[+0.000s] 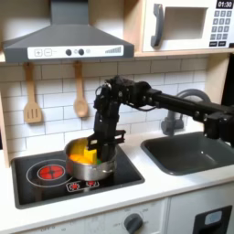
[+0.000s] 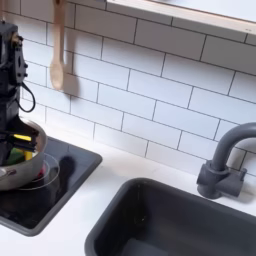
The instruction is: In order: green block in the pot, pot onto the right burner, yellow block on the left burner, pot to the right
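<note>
Pot [image 1: 90, 157] was seen on burner at stovetop's right in first exterior view. Tool [image 1: 97, 146] was lowered inside pot over yellow-orange contents; yellow block [image 2: 21, 137] was glimpsed at tool tip, green block [image 2: 13, 157] below. Tool was closed or closing; grip could not be told. Step judged: work inside pot. Next move judged: open gripper, lift out empty.

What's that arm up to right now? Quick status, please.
Gripper down inside the pot, jaws closed or closing, grip unclear. Pot on the first exterior view's right burner, yellow block inside. Nothing in the way.
</note>
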You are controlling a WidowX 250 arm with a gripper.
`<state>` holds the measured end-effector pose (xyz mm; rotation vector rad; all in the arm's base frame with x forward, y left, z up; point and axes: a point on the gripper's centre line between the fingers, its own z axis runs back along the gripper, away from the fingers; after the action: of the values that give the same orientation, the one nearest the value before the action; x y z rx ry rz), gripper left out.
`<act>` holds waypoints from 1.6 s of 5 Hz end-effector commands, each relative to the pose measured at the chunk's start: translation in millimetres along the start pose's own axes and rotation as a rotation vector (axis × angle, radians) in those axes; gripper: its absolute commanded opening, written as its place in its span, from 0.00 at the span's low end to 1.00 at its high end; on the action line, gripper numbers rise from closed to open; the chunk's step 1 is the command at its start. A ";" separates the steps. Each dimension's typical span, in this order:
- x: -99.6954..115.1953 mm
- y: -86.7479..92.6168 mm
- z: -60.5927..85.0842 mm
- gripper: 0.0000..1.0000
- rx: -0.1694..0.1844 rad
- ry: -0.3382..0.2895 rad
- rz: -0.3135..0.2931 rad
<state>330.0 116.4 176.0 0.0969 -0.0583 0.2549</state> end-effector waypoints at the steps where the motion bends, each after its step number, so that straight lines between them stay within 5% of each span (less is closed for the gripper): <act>1: -18.0 -11.9 5.9 0.00 -0.022 0.008 -0.042; 4: -32.2 -23.6 12.7 0.00 -0.051 0.010 -0.076; 5: -29.5 -21.6 22.7 0.39 -0.056 0.006 -0.057; 6: -22.9 -24.1 28.3 1.00 -0.067 0.012 -0.036; 7: -12.7 -22.7 37.1 1.00 -0.064 -0.026 -0.034; 8: -9.0 -22.5 31.2 1.00 -0.063 -0.007 -0.023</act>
<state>326.0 88.1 205.9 0.0345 -0.0790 0.2253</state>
